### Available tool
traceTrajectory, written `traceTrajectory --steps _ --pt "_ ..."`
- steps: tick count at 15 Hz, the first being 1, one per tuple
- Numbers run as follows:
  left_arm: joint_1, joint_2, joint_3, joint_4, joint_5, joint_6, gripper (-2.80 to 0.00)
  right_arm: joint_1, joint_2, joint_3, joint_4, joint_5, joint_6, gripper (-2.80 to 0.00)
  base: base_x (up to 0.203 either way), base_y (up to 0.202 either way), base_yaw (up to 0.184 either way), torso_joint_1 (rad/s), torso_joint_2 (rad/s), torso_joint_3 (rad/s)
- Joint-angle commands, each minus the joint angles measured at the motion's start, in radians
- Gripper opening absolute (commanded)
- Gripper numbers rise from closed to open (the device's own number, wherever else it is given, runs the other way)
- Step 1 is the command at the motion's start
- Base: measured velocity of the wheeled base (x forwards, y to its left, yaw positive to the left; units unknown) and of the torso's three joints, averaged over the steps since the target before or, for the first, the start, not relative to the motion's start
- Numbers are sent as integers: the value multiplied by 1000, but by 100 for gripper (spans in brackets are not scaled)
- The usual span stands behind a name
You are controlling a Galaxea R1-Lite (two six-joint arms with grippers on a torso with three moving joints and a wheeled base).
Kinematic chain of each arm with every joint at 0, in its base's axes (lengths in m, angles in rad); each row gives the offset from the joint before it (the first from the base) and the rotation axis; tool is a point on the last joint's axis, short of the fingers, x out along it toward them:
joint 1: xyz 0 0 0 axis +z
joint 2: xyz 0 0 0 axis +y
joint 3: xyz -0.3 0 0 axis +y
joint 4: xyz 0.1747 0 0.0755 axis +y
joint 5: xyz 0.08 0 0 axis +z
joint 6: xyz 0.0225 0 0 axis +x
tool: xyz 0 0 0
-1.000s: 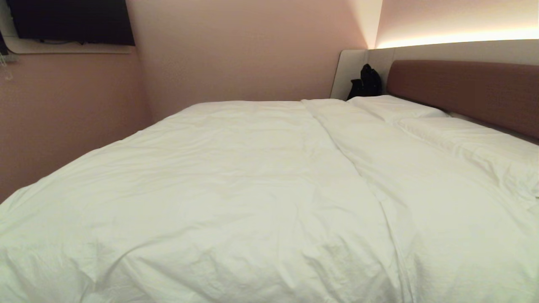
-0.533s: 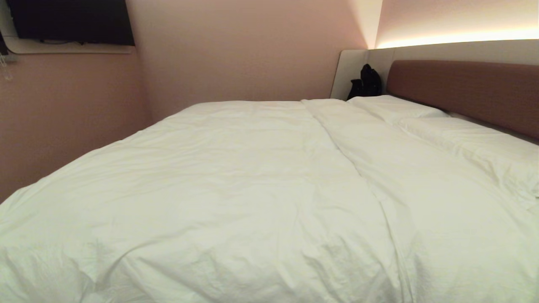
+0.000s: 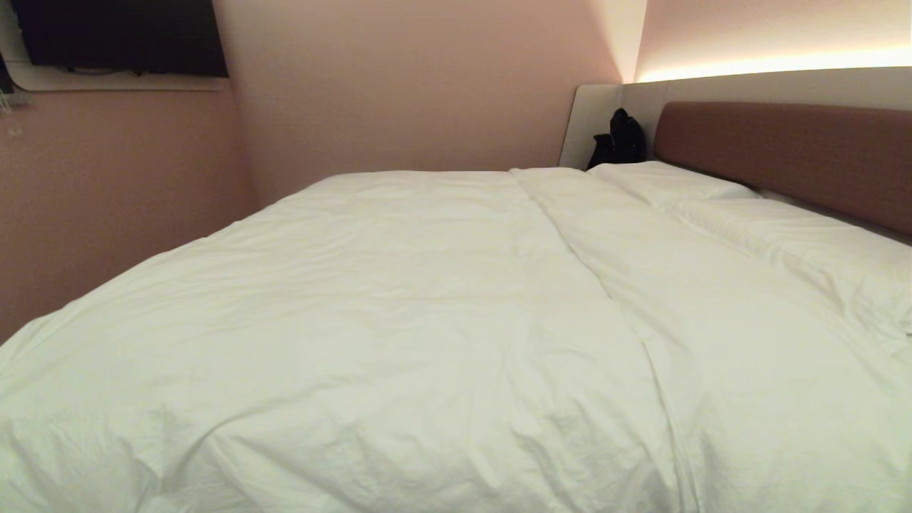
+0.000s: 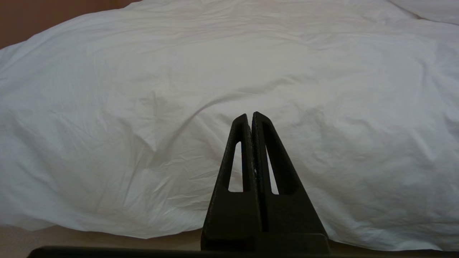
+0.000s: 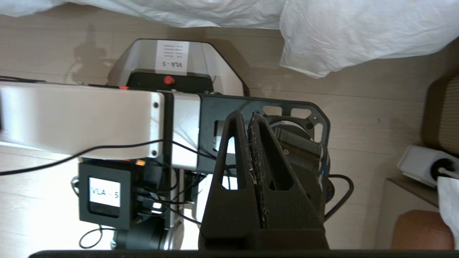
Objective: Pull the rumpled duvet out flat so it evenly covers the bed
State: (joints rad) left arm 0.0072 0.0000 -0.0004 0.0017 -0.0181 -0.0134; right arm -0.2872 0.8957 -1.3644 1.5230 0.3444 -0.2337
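From the head, the duvet [image 3: 399,320] spread over the bed [image 3: 784,142] shows. The left hand [image 4: 250,116], closed and empty, faces the duvet's edge; the right hand [image 5: 247,116], closed and empty, hangs over the robot's base [image 5: 172,59], labelled "VLA-5".

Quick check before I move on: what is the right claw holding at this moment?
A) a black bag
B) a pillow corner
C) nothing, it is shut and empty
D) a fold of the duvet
C: in the right wrist view the right claw has its fingers pressed together with nothing between them, pointing at the robot's own base and the floor, clear of the duvet.
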Motion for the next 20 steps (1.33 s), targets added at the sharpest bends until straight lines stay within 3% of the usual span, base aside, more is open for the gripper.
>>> traceTrajectory --steps 1,20 --pt "0 0 0 0 0 0 -280 0 -21 13 47 -4 -20 -280 0 0 0 0 0 0" --pt "0 0 0 0 0 0 -280 1 -145 90 47 -23 -73 -280 0 0 0 0 0 0"
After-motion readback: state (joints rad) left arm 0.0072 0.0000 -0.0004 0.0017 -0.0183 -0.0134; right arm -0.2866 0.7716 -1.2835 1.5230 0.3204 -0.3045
